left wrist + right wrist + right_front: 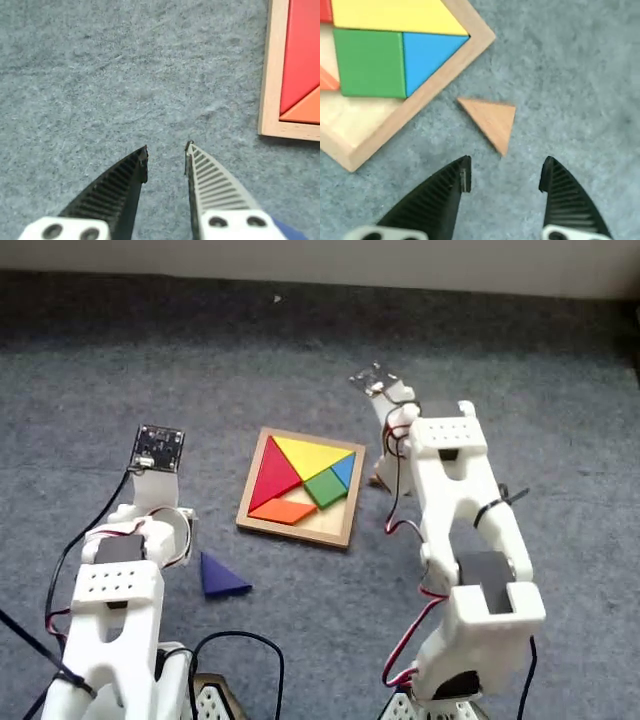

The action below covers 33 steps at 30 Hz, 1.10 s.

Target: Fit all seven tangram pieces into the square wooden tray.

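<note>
I am logging the wooden tray (300,534) lying on the grey carpet (520,390) between the arms, five coloured pieces (310,456) seated in it; the tan triangle (492,120) is lying just outside its rim, one sharp corner pointing at the rim, long edge running across it; the right gripper (506,167) is hovering by it, jaws spread, empty; a dark blue triangle (220,576) is sitting beside the left arm, well apart from the tray; the left gripper (167,147) is showing jaws slightly parted, empty.
</note>
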Available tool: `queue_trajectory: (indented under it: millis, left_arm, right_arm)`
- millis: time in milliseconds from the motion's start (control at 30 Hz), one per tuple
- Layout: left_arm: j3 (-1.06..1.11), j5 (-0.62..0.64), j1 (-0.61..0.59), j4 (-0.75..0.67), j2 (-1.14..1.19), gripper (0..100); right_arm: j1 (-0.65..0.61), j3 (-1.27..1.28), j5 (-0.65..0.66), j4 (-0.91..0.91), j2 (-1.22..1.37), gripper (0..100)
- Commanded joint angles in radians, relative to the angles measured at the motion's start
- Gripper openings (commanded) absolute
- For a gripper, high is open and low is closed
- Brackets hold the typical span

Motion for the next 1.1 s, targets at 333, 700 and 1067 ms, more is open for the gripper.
queue_trajectory:
  millis: [333,700,1067]
  left_arm:
    - [-0.004,0.009,-0.008,-0.023,-0.021,14]
    - [0.002,0.009,-0.008,-0.055,-0.019,14]
    - [0.004,0.009,-0.008,-0.055,-0.019,13]
  right_arm:
    - [-0.051,-0.320,0.038,0.012,0.308,22.4]
    - [-0.070,-0.318,0.038,0.007,0.321,22.4]
    - [-0.062,-0.321,0.037,0.007,0.318,0.3]
